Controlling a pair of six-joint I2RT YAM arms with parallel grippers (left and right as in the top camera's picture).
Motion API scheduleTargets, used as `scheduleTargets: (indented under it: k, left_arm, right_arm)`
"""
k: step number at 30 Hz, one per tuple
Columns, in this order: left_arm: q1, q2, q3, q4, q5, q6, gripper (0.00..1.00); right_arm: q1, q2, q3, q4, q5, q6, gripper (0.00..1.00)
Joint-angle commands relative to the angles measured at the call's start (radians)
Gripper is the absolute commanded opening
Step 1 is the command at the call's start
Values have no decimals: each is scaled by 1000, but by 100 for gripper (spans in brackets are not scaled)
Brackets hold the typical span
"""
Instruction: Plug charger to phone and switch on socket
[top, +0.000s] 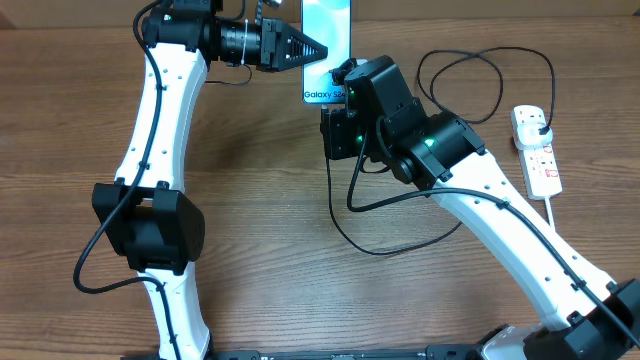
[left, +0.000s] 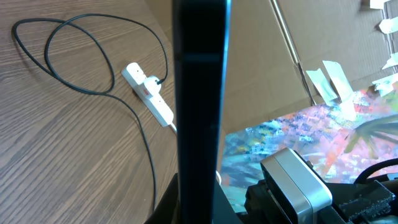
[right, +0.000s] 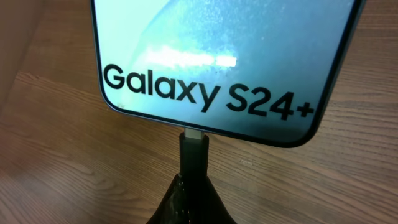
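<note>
The phone (top: 327, 45) is held off the table at the far edge, its lit teal screen facing up, with my left gripper (top: 316, 48) shut on its left side. In the left wrist view the phone (left: 199, 106) shows edge-on as a dark bar between the jaws. My right gripper (right: 194, 196) is shut on the charger's black connector (right: 194, 155), whose tip meets the port in the phone's (right: 224, 56) bottom edge under the "Galaxy S24+" text. The charger cable (top: 390, 248) loops across the table to a white plug (top: 540, 125) seated in the white socket (top: 538, 152).
The socket (left: 149, 93) lies at the far right of the wooden table, its thick white cord (top: 560, 222) running toward the front. Cable loops (top: 480, 58) lie behind my right arm (top: 470, 180). A colourful sheet (left: 298, 137) shows beyond the table edge.
</note>
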Motion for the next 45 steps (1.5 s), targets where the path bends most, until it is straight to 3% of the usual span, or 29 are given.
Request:
scheduleTargets:
  k: [1, 45]
  left_arm:
    - [-6, -11, 12, 7, 20, 23, 4]
    - [-6, -11, 12, -11, 23, 25, 4]
  right_arm:
    - [-3, -1, 13, 1, -2, 2, 4]
    - [-3, -1, 13, 46, 18, 12, 4]
